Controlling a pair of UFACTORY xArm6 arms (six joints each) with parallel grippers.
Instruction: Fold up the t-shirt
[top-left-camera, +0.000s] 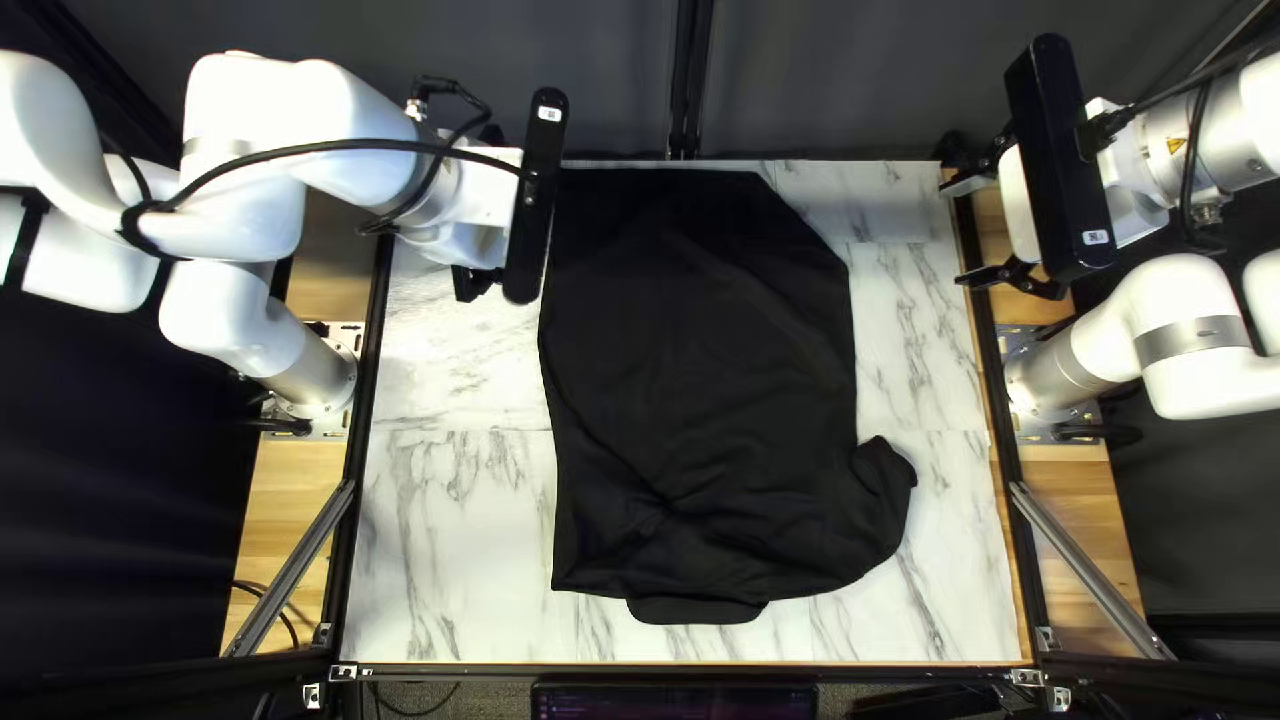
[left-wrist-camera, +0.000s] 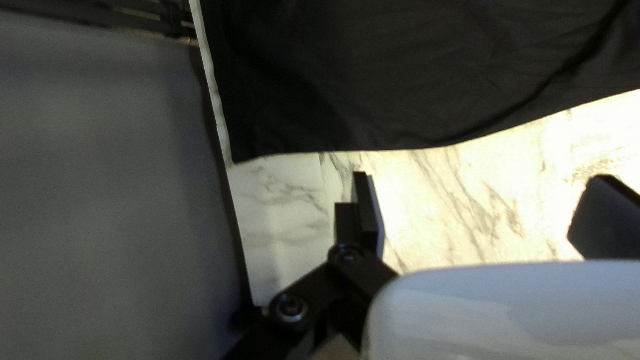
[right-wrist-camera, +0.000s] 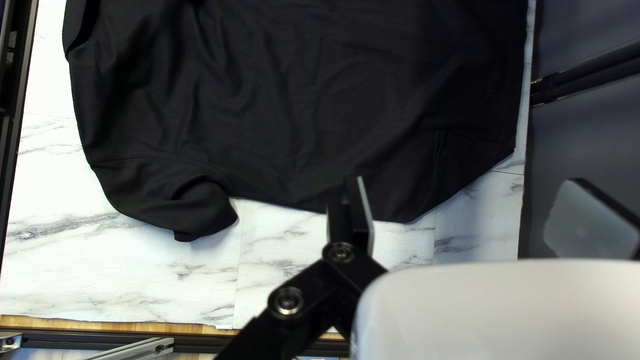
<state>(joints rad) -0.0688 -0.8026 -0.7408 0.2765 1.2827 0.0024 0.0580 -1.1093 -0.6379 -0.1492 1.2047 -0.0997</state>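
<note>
The black t-shirt (top-left-camera: 707, 387) lies on the marbled table, its collar end toward the near edge and one sleeve bunched at its right side. My left gripper (top-left-camera: 483, 283) hangs beside the shirt's far left part, mostly hidden by its camera. My right gripper (top-left-camera: 963, 234) is over the table's right edge, apart from the cloth. In the left wrist view, the left gripper (left-wrist-camera: 477, 210) has its fingers wide apart, with the shirt (left-wrist-camera: 413, 73) ahead of them. In the right wrist view, the right gripper (right-wrist-camera: 463, 213) is open too, the shirt (right-wrist-camera: 287, 100) ahead of it.
Bare marbled tabletop (top-left-camera: 454, 534) shows around the shirt. A dark curtain (top-left-camera: 827, 80) hangs behind the table's far edge, and black frame rails run along both sides. A dark screen (top-left-camera: 674, 702) stands beyond the near edge.
</note>
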